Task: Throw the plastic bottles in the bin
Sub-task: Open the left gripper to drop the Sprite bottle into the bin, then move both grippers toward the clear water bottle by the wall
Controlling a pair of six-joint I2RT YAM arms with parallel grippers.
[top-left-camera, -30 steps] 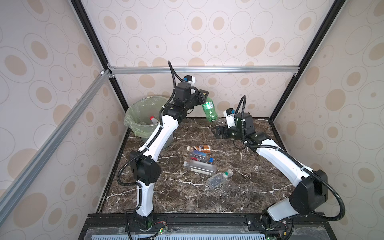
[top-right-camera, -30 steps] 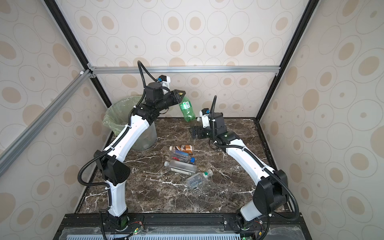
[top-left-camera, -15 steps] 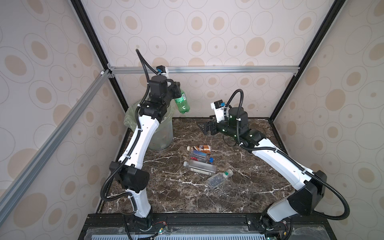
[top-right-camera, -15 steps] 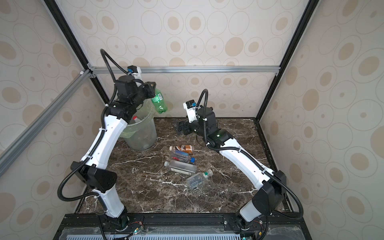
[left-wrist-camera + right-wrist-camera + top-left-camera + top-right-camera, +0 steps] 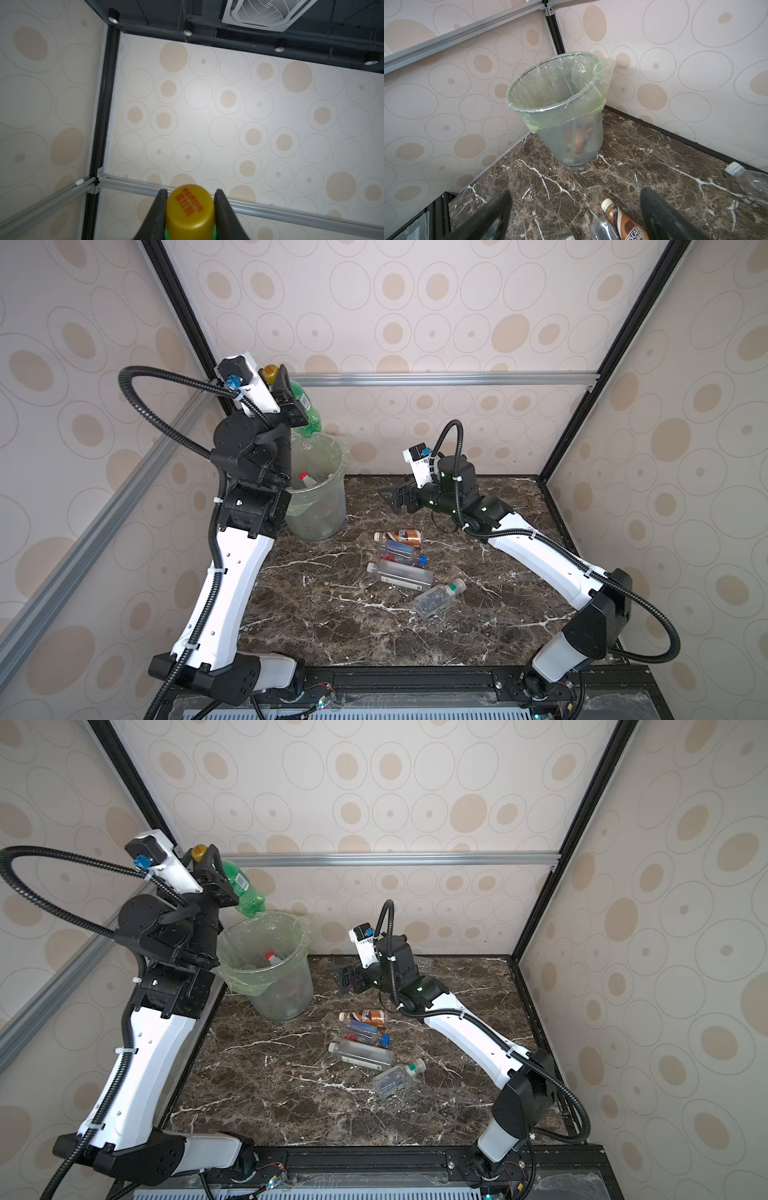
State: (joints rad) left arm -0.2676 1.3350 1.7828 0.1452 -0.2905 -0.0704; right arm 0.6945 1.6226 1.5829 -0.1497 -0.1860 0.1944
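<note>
We start with the bench [image 5: 332, 614], a dark marbled slab boxed in by patterned walls. At its far left corner stands the bin [image 5: 328, 510], a mesh wastebasket with a pale green liner folded over the rim. It already holds part of the load. A red-capped bottle [image 5: 304, 480] shows through the opening, and the right wrist view gives a brownish shape low behind the mesh, too blurred to name.

The left gripper [image 5: 277, 380] is raised high over the bin, its jaws closed narrow on the neck of the green bottle [image 5: 306, 410], just under the yellow cap [image 5: 190, 209]. The bottle hangs cap up and tilted, its base just above the bin's far rim. Whether it sits squarely over the opening we cannot tell. We judge this one to be a release away from done.

The right gripper [image 5: 390, 499] hovers well above the far middle of the bench, jaws spread wide and empty, facing the bin.

What is left lies in a loose cluster mid-bench, right of the bin:
- the square clear bottle [image 5: 401, 576];
- the small green-capped bottle [image 5: 438, 598], nearest us;
- the brown-labelled bottle [image 5: 401, 536], farthest;
- between them, a blue-labelled bottle [image 5: 397, 548] with a blue cap [image 5: 405, 559].

The right wrist view adds a white-capped clear bottle [image 5: 749, 180] by the far wall, which neither top view shows. So five wait on the bench by our count — the task looks well underway, though we cannot count what the bin holds.
</note>
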